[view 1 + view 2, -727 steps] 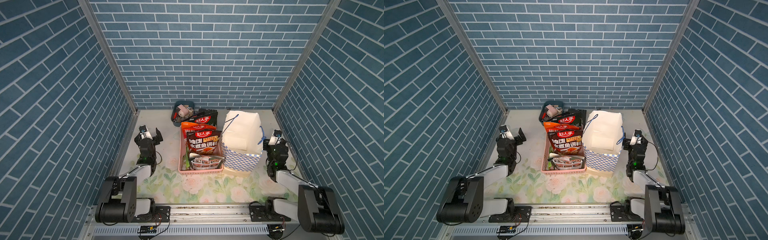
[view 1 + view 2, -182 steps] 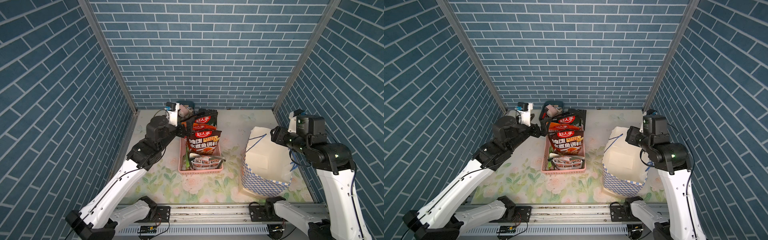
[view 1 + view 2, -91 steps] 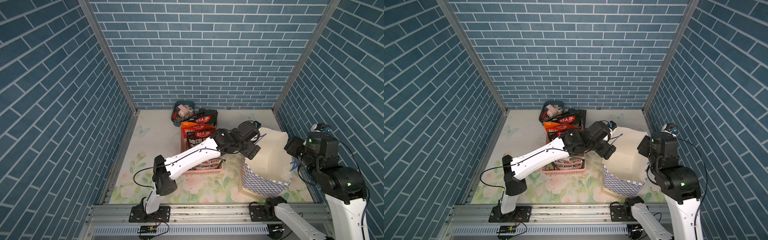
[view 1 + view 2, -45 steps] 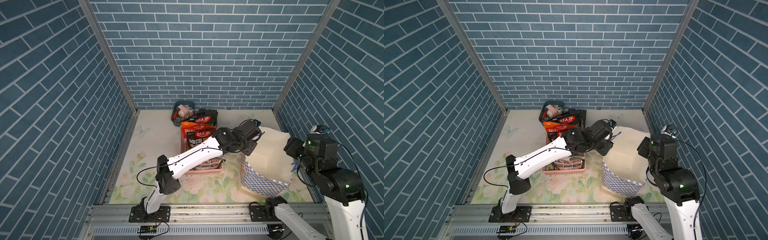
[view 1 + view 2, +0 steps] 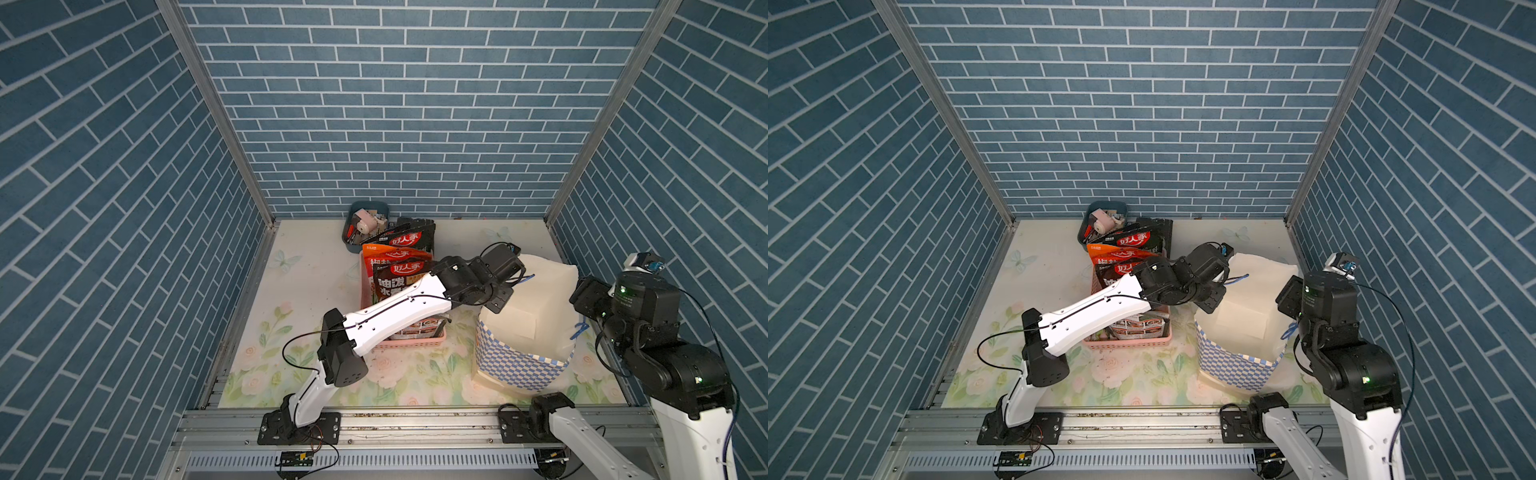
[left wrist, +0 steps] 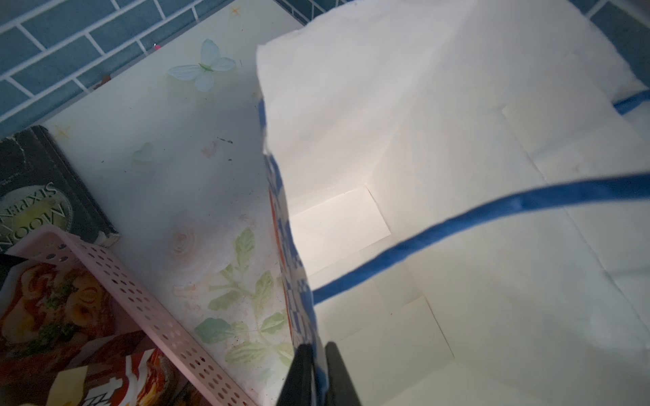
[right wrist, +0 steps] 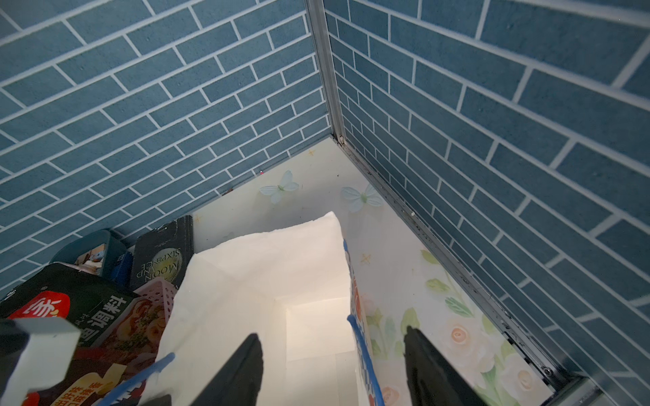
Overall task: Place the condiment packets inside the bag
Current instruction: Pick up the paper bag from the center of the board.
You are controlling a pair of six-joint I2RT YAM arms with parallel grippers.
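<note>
While left gripper pinches bag rim, right gripper straddles it

"What sort of place is this?"

"A robot test cell in a lab, not a home. The walls are flat panels printed with blue brick, held in bare aluminium posts."

"And the flowery table?"

"A printed floral mat over a bench. Along its front runs an aluminium rail with the left arm and right arm bolted on, and a bare circuit board wired below."
</note>
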